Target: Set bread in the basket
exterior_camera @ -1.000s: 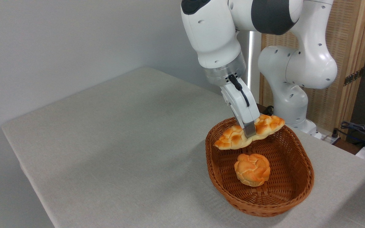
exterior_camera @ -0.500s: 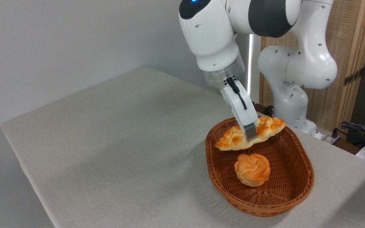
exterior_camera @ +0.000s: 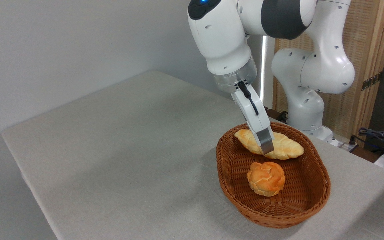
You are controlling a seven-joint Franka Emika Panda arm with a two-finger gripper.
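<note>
Brown wicker basket [exterior_camera: 318, 196], oval with raised sides, is sitting near the right front of the table [exterior_camera: 118, 150], which is wearing a pale grey cloth. Bread [exterior_camera: 285, 150], long and braided with pointed ends, is lying inside the basket at its far end, showing a pale, lightly golden face and running from the far-left rim toward the right wall; whether it is resting on the floor of the basket or leaning on the weave cannot be told. Bun [exterior_camera: 266, 178], small, round and knotted, golden-orange, is sitting on the basket floor just in front of the bread, the two near each other but apart. Arm [exterior_camera: 225, 40], white with grey joints, is reaching down from the upper middle at a slant. Gripper [exterior_camera: 267, 146] is hanging over the middle of the bread, one grey finger [exterior_camera: 266, 141] showing in front of the loaf with its tip at the loaf's near edge; the other finger is hidden, so whether the jaws are apart or closed on the bread cannot be told. Wooden screen [exterior_camera: 365, 60], slatted, is standing behind the arm at right. Cables [exterior_camera: 378, 136], dark, are lying beyond the table's right edge.
</note>
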